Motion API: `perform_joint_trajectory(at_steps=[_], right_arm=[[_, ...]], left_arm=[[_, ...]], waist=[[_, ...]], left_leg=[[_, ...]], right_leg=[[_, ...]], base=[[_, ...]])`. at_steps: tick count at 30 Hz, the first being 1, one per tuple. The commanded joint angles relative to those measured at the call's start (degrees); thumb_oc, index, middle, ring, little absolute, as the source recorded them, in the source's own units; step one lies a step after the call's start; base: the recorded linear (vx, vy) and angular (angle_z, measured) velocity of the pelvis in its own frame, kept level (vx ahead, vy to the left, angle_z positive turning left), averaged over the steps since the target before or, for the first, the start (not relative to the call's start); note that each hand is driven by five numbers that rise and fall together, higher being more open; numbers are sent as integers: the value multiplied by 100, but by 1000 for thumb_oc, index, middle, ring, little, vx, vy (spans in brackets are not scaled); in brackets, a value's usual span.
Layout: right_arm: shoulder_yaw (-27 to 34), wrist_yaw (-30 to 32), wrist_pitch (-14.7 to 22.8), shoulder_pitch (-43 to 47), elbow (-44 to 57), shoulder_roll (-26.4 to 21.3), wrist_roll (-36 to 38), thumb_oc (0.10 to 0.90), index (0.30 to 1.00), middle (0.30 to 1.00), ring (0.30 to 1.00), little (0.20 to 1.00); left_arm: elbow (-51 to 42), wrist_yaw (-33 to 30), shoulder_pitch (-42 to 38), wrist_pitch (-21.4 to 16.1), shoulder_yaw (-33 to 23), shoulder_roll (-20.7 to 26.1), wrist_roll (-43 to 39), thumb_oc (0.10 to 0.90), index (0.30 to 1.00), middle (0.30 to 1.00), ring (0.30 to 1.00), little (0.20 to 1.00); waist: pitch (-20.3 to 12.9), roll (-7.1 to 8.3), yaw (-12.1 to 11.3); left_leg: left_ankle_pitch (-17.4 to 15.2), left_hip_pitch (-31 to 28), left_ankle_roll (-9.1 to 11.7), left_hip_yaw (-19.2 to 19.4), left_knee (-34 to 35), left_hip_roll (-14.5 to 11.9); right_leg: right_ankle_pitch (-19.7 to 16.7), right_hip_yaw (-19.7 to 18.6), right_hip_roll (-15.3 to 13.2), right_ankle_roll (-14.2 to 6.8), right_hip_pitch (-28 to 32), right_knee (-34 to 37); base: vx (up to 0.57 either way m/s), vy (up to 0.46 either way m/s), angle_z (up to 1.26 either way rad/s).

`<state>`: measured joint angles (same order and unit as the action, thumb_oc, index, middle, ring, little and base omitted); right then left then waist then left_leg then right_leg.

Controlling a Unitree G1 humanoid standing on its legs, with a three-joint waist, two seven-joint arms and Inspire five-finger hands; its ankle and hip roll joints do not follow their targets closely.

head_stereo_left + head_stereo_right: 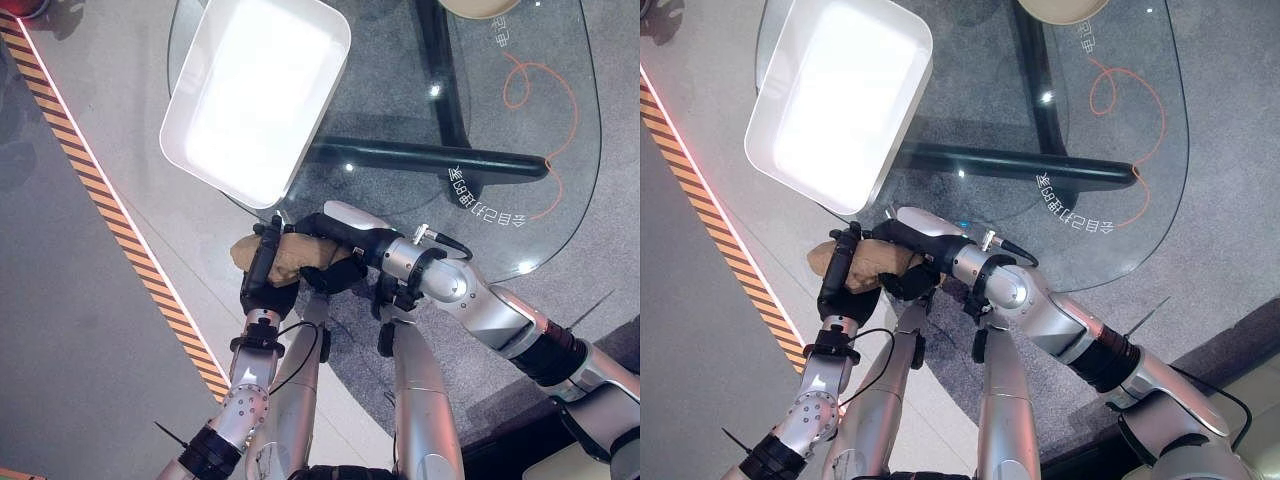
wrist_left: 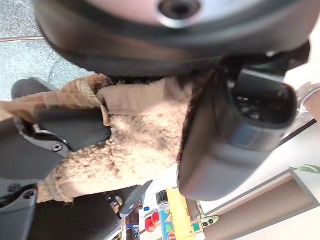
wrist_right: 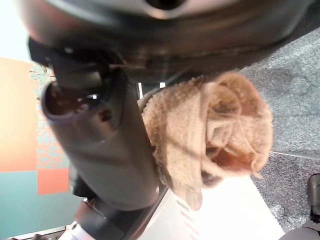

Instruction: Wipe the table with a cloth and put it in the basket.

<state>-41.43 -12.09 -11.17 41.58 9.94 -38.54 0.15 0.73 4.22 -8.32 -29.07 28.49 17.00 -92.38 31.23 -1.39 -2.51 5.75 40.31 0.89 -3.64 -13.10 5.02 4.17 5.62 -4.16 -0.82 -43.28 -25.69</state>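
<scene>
**A:** Where is the cloth?

**B:** The bunched tan fuzzy cloth (image 1: 285, 255) sits left of centre in the head views, held between both hands just off the near rim of the oval clear glass table (image 1: 560, 150). It is not over the glass, and grey floor shows beneath it.

**A:** Which hand has it?

**B:** Both. The dark left hand (image 1: 268, 270) comes up from the lower left, its fingers curled over the cloth's left end. The dark right hand (image 1: 340, 245) reaches in from the right, its fingers and thumb wrapped around the other end. Each wrist view shows fuzzy fabric pressed against that hand's thumb.

**A:** How does the cloth lie?

**B:** Its long axis runs roughly left to right across the frame, with the left end slightly higher.

**A:** And the basket?

**B:** The white rectangular plastic basket (image 1: 200, 155) is in the upper left, overhanging the table's left edge, just above the cloth with a small gap between them. Its open top faces up.

**A:** What room is there?

**B:** Bare glass spreads right of the basket. An orange-and-black striped floor strip (image 1: 110, 205) runs diagonally on the left.
</scene>
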Motion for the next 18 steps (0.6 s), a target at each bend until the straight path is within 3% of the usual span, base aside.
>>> perform_joint_trajectory(at_steps=[1, 10, 11, 12, 18], right_arm=[[-632, -211, 660, -248, 876, 492, 588, 100, 300, 300, 300, 200], [-303, 430, 665, -387, 806, 468, 541, 100, 300, 300, 300, 200], [-199, 552, 716, -415, 768, 489, 442, 399, 556, 556, 556, 499], [-139, 647, 716, -430, 770, 480, 414, 800, 900, 900, 900, 900], [327, 1087, 872, -576, 782, 406, 379, 800, 900, 900, 900, 900]], left_arm=[[-1374, 879, -683, -116, -157, -189, 433, 100, 300, 300, 300, 200], [-1358, 918, -672, -107, -244, -223, 393, 100, 300, 300, 300, 200], [-1346, 915, -678, -90, -272, -241, 392, 100, 300, 300, 300, 200], [-1324, 925, -677, -88, -286, -249, 392, 100, 300, 300, 300, 200], [-1298, 917, -665, -38, -397, -274, 420, 100, 300, 300, 300, 200]], waist=[[-144, 14, -6], [-144, 32, 31], [-144, 40, 40], [-144, 41, 48], [-144, 75, 99]], left_leg=[[-443, 144, -383, 308, -491, 305], [-468, 144, -397, 347, -504, 292], [-472, 134, -399, 350, -499, 291], [-474, 136, -400, 352, -499, 289], [-502, 87, -407, 371, -494, 281]], right_leg=[[-527, -164, 381, -97, 120, 802], [-527, -173, 382, -109, 96, 771], [-526, -177, 387, -110, 98, 765], [-527, -180, 390, -113, 89, 755], [-522, -196, 404, -135, 118, 733]], base=[[0, 0, 0], [0, 0, 0], [0, 0, 0], [0, 0, 0], [0, 0, 0]])
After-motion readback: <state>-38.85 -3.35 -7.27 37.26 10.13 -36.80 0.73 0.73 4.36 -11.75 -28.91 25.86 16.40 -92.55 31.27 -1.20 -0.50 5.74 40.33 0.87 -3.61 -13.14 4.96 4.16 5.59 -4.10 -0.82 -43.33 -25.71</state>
